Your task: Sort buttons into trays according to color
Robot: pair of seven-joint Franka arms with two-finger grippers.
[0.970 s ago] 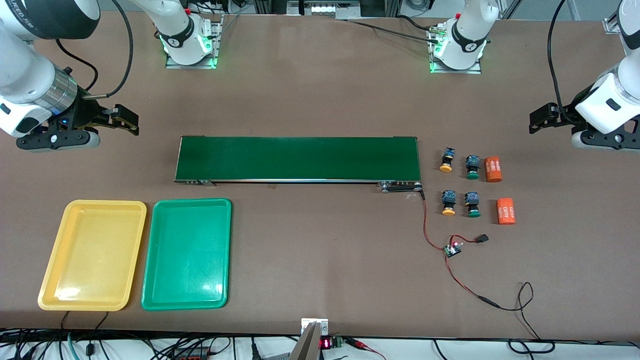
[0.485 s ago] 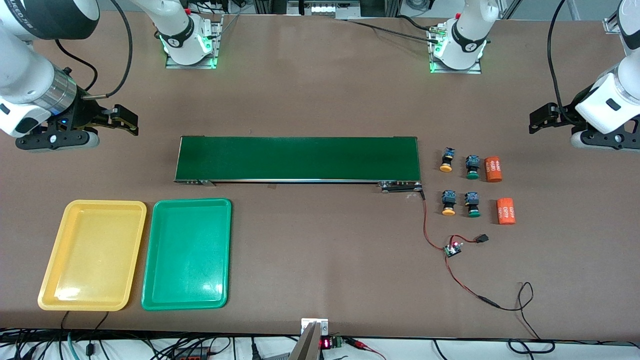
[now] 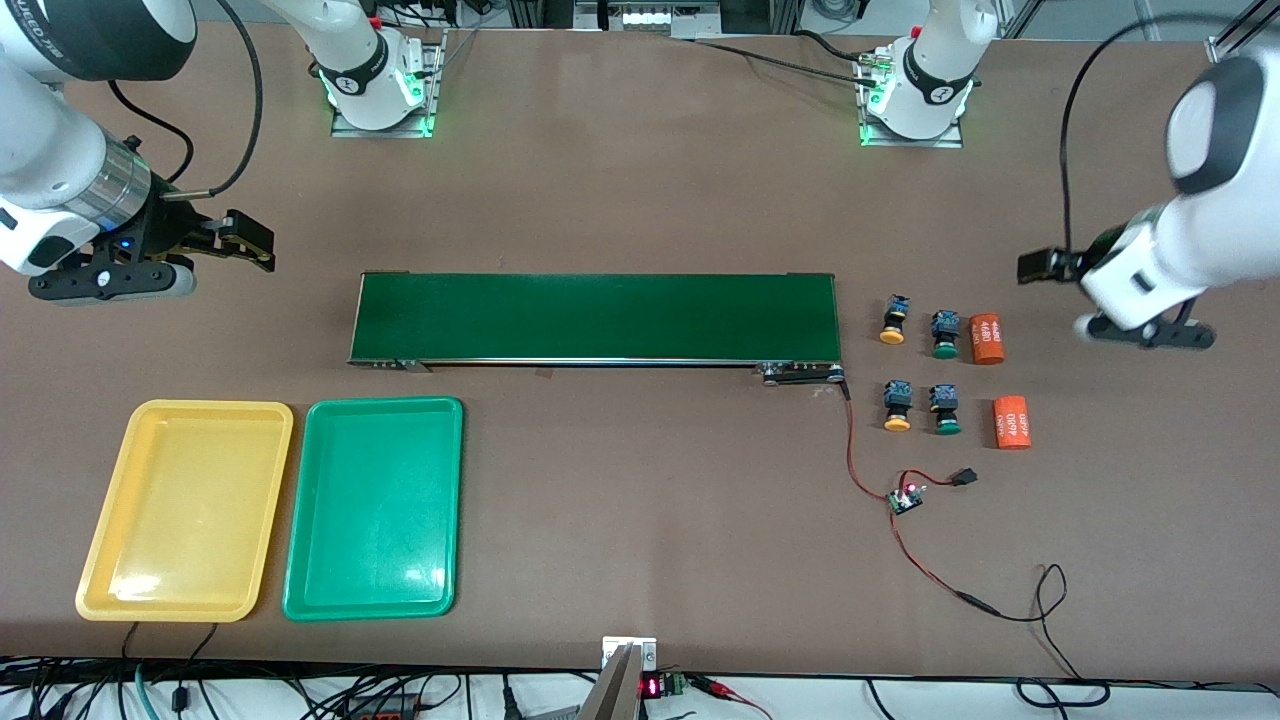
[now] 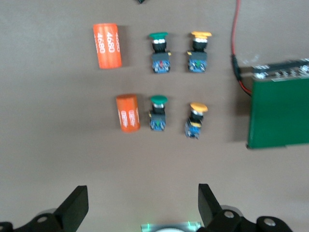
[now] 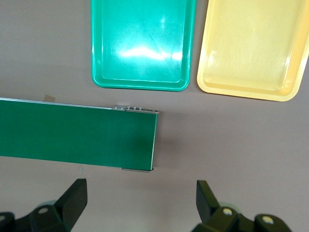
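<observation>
My left gripper (image 4: pixel 140 212) hangs over bare table at the left arm's end, its fingers (image 4: pixel 75 208) spread wide with nothing between them. Four buttons stand in a small square between that gripper and the end of the dark-green conveyor belt (image 3: pixel 595 317). The far orange-capped button (image 3: pixel 893 320) and the far green-capped button (image 3: pixel 944 334) stand side by side, with an orange cylinder (image 3: pixel 986 338) just beside the green one. Nearer to the front camera are the near orange-capped button (image 3: pixel 897 405) and the near green-capped button (image 3: pixel 945 409), with a second orange cylinder (image 3: pixel 1011 422) near them.

My right gripper (image 5: pixel 140 208) waits over the table at the right arm's end, also spread wide and empty. The yellow tray (image 3: pixel 186 508) and the green tray (image 3: pixel 375 507) lie side by side, nearer to the front camera than the belt, both bare inside.
</observation>
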